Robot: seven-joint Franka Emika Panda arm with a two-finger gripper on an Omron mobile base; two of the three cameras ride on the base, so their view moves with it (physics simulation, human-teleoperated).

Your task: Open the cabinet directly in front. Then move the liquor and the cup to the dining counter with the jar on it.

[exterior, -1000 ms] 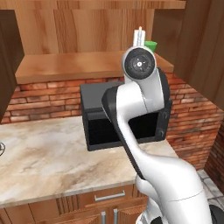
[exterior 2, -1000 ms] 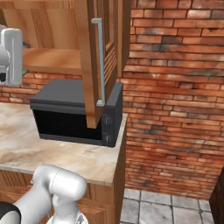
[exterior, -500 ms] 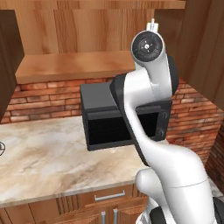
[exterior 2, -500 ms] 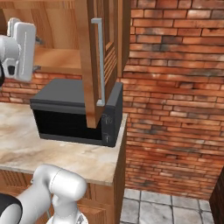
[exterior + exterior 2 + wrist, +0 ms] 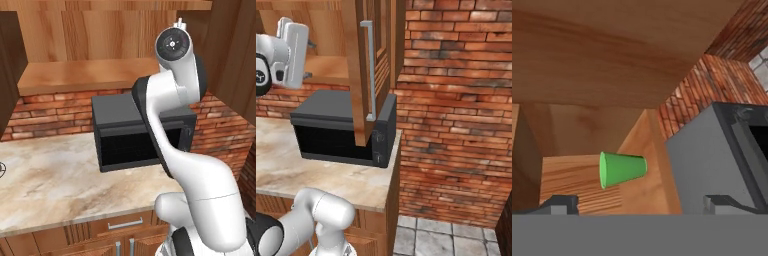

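The hand (image 5: pixel 639 202) hangs with fingers spread wide and empty, level with the open cabinet (image 5: pixel 361 75) shelf. The cup (image 5: pixel 622 169) stands ahead between them, open shelf around it, microwave (image 5: pixel 712 155) alongside.

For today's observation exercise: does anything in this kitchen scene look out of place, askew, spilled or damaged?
Nothing stands out. The cabinet doors hang open as the job needs, the green cup sits intact on its shelf with nothing spilled, and the microwave rests squarely on the counter. The open gripper holds nothing.
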